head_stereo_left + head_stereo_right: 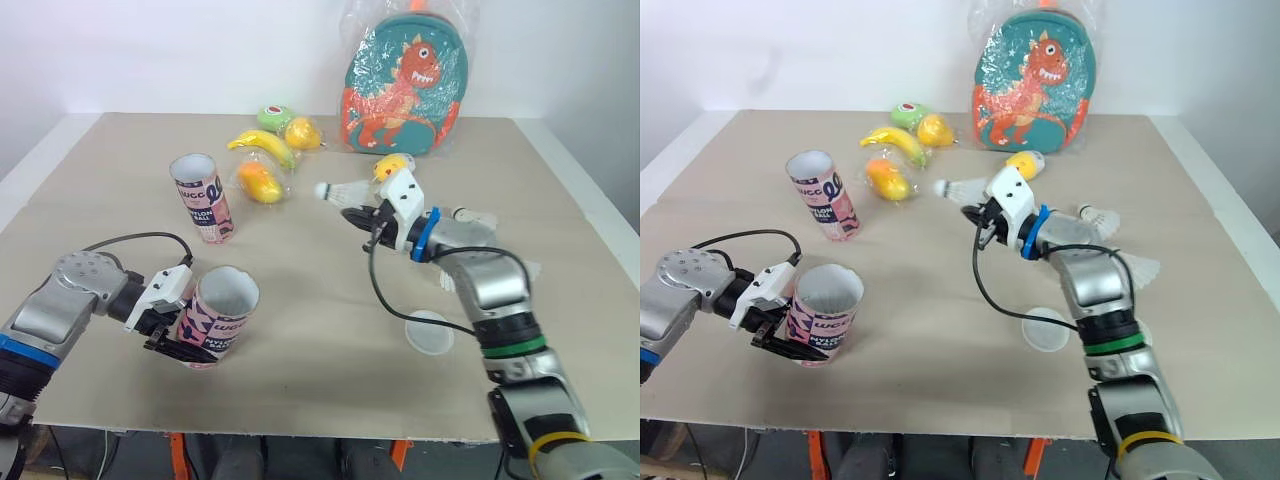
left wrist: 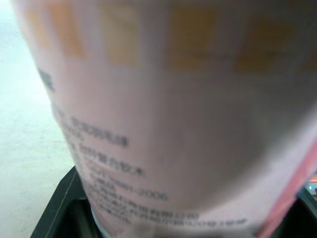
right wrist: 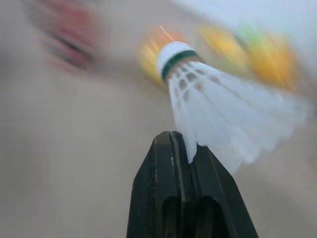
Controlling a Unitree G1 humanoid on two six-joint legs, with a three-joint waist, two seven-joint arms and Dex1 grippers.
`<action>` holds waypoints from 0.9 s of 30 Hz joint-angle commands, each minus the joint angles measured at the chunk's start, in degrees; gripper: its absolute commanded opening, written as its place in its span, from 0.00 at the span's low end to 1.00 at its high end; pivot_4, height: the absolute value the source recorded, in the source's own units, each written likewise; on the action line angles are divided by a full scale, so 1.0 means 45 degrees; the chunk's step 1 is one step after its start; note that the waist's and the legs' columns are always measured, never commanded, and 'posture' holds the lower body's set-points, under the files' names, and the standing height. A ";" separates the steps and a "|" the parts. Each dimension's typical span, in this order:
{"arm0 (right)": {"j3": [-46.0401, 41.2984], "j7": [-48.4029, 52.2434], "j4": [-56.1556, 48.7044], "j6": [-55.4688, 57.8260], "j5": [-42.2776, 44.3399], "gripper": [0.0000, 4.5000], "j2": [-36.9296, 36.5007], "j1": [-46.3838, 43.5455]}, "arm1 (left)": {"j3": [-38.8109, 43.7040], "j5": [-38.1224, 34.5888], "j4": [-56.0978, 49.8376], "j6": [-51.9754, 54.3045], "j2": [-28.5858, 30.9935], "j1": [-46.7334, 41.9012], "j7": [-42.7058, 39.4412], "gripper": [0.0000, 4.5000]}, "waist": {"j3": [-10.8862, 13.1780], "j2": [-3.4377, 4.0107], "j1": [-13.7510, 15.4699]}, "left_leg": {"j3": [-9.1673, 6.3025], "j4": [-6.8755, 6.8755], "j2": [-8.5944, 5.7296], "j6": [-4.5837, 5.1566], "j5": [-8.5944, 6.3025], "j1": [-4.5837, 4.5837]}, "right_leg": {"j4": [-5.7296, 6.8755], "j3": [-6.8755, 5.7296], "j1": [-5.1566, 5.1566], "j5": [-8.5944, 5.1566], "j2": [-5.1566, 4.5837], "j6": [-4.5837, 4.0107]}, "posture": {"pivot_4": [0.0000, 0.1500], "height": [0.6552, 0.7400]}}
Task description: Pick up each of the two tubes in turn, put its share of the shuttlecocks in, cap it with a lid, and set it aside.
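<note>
Tabletop [image 1: 320, 330] open at centre — left claw [image 1: 180, 345] grips tube [image 1: 222, 312] near front edge, right claw [image 1: 353, 213] pinches shuttlecock [image 1: 340, 192]

Glossy printed-paper tube [image 1: 213, 322], plastic-skirted shuttlecock [image 1: 337, 191]

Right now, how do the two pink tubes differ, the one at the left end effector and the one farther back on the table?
The near tube is clamped in the left end effector; the far tube stands free of any end effector. The near tube leans toward the robot's right; the far tube stands on its base. Both are pink, printed, open-topped and without a lid.
</note>
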 commanded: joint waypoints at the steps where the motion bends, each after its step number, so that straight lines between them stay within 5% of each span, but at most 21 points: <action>1: 0.0503 0.2691 -0.2356 0.0032 0.1298 0.01 -0.1155 -0.0242 | -0.0576 0.0205 0.0022 -0.0053 -0.0255 0.0004 0.0024 0.65 | -0.0002 -0.0004 0.0007 | -0.0004 0.0002 0.0001 0.0000 0.0000 0.0002 | 0.0000 -0.0005 0.0006 -0.0002 0.0000 0.0002 | 1.00 1.00; 10: 0.3185 0.4305 -0.1516 -0.1125 -0.0513 0.01 -0.0729 -0.2767 | -0.0697 0.0200 0.0044 0.0102 -0.0308 -0.0272 0.0024 0.65 | -0.0002 -0.0001 -0.0042 | 0.0036 0.0031 0.0019 0.0003 0.0008 0.0033 | 0.0000 0.0001 0.0002 -0.0003 -0.0006 -0.0054 | 1.00 1.00; 19: 0.3846 0.5043 -0.0255 -0.1739 -0.1209 0.01 0.0038 -0.4099 | -0.0676 0.0172 -0.0046 0.0234 -0.0246 -0.0238 0.0024 0.65 | -0.0003 -0.0003 0.0088 | 0.0015 0.0017 0.0015 -0.0002 0.0004 0.0009 | 0.0002 -0.0018 -0.0013 0.0009 -0.0005 -0.0031 | 1.00 1.00; 25: 0.3080 0.5499 -0.0305 -0.0729 -0.0183 0.60 0.0340 -0.4548 | -0.0671 0.0159 -0.0069 0.0218 -0.0251 -0.0179 0.0024 0.65 | -0.0003 -0.0004 0.0088 | 0.0011 0.0018 0.0019 -0.0003 0.0004 0.0010 | 0.0005 -0.0032 -0.0012 0.0004 -0.0006 -0.0036 | 1.00 1.00; 27: 0.2652 0.5585 -0.0530 -0.0109 0.0530 0.65 0.0303 -0.4505 | -0.0684 0.0161 -0.0055 0.0189 -0.0247 -0.0165 0.0024 0.65 | -0.0003 -0.0003 0.0090 | 0.0007 0.0017 0.0019 -0.0002 0.0004 0.0009 | 0.0005 -0.0033 -0.0011 0.0006 -0.0006 -0.0037 | 1.00 1.00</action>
